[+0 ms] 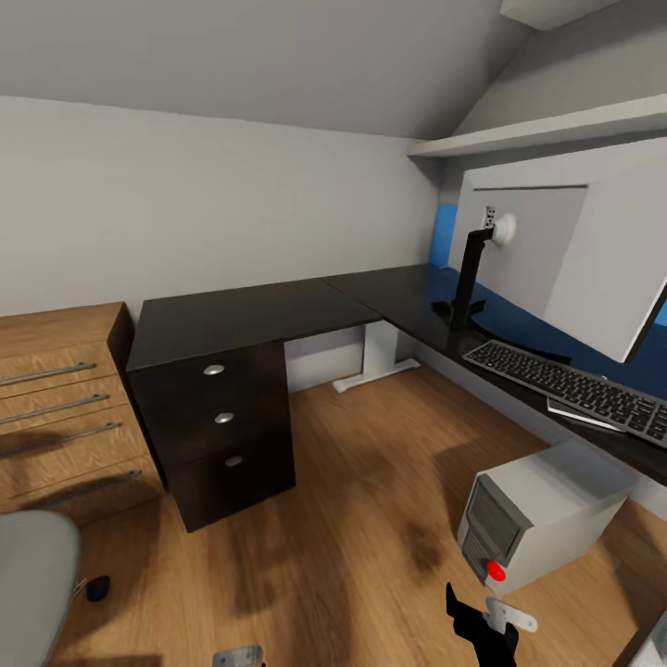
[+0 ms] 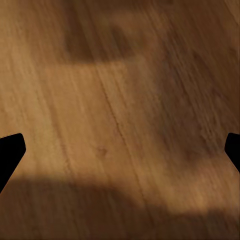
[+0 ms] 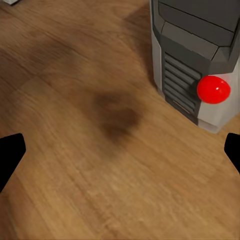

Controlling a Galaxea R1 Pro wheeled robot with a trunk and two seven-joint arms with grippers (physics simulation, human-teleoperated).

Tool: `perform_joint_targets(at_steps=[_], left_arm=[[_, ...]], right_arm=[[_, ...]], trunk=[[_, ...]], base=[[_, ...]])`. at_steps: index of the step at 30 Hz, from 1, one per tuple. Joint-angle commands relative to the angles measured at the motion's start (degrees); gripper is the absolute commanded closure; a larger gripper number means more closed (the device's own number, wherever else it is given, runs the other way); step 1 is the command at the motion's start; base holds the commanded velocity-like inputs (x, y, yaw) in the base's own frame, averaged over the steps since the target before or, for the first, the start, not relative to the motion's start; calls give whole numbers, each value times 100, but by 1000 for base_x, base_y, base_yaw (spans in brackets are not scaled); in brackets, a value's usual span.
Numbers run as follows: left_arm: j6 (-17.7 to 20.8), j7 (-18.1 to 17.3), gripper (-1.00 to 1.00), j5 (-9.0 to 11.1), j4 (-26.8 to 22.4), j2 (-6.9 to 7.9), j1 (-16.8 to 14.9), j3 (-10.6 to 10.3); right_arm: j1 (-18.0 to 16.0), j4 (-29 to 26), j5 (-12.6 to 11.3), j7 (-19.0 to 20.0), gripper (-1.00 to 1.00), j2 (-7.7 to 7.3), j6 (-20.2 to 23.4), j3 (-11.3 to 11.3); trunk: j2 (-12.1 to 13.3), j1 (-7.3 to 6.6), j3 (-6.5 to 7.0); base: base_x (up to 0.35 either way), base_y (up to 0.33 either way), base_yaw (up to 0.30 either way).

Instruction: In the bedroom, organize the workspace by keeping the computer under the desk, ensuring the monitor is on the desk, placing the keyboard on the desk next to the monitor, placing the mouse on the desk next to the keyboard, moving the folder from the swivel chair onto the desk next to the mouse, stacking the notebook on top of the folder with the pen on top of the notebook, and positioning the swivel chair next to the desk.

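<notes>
The computer [image 1: 537, 519] stands on the wood floor [image 1: 352, 519] just out from the desk [image 1: 278, 315], beneath the edge carrying the keyboard [image 1: 574, 384] and monitor [image 1: 574, 259]. Your right gripper [image 3: 120, 150] hangs spread wide and empty near its front; the left gripper [image 2: 120, 150] is equally wide over bare floor. Push the tower squarely and low, so it slides under without tipping.

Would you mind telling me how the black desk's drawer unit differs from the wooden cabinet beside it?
The desk's drawer unit is glossy black, while the cabinet is light wood with visible grain. The drawer unit has round silver knobs, one per drawer; the cabinet has long horizontal metal bar handles. The drawer unit sits under the black desktop; the cabinet stands on its own against the wall. Both stand on the wooden floor and hold stacked drawers.
</notes>
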Motion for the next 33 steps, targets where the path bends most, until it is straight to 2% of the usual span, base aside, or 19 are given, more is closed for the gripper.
perform_joint_targets(at_steps=[1,7,9,13,14,17,24,28,33], left_arm=[[-19,1,-100,46,4,-9,-4,-1],[5,13,-100,54,-17,-19,-4,-10],[12,29,-100,55,-87,-20,-2,-14],[97,72,-100,55,-477,-22,-4,-18],[167,82,-100,55,-630,-28,-4,-18],[431,92,-100,52,-912,-80,-4,-19],[1078,98,-100,44,-1537,-207,-4,-19],[1215,80,-100,38,-1925,-234,-4,-32],[1236,34,-100,32,-2124,-243,-4,-147]], right_arm=[[-5,9,-59,59,-100,-3,-20,-20],[-5,-34,-91,-19,-100,-21,-29,-30],[-5,-107,-92,-250,-100,-11,-35,-31],[-5,-436,-51,-1048,-100,11,-29,-14],[-5,-579,-28,-1294,-100,16,-20,-8],[-5,-818,75,-1644,-100,24,-7,0],[-11,-1110,397,-1963,-100,22,91,5],[-13,-1274,557,-1997,-100,21,111,3],[-13,-1327,668,-2005,-100,65,86,-18]], trunk=[[-44,21,-24],[-284,153,-132],[-365,197,-167],[-525,285,-239],[-565,307,-257],[-647,353,-315],[-656,371,-470],[-661,382,-559],[-661,382,-559]], base=[[0,0,-7],[0,0,-2],[0,0,0],[0,0,0],[0,0,0],[0,0,0],[0,0,0],[0,0,0],[0,0,-1]])
